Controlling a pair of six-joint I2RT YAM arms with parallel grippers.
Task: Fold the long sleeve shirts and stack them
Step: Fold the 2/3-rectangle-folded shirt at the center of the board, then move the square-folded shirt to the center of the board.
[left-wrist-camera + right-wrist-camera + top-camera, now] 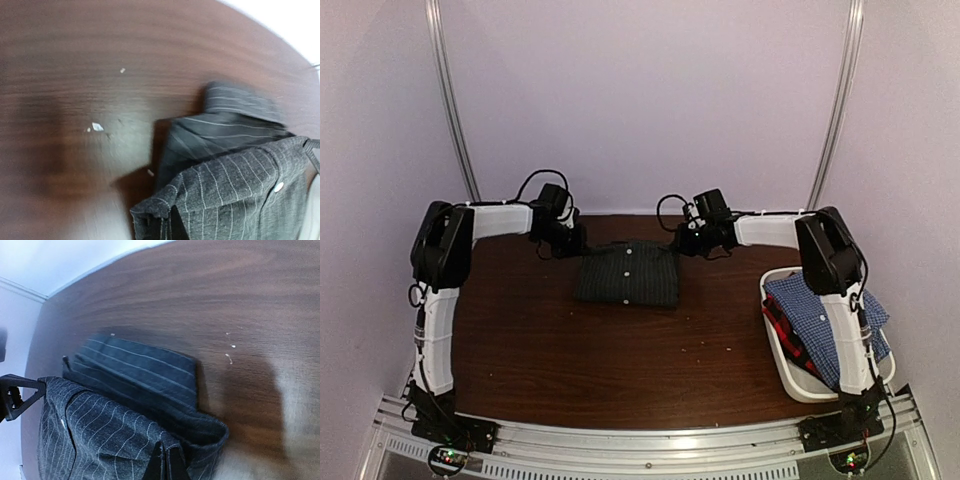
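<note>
Both jaws pinch the black shirt (627,272): left gripper (567,240) and right gripper (688,240) each clamp a far corner, apparently to fold it nearward evenly.

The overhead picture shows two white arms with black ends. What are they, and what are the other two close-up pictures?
Those are two robot arms, bolted side by side at the near edge of a brown table. The overhead picture comes from a fixed camera above and behind them. The other two come from a small camera on each wrist, looking past that arm's own fingers, so the cloth looks very close. A folded black pinstriped shirt lies at the far middle of the table. The left gripper and the right gripper are each shut on a far corner of it. On the right, a white tub holds a blue checked shirt, with a red-and-dark shirt showing at its left edge.
</note>
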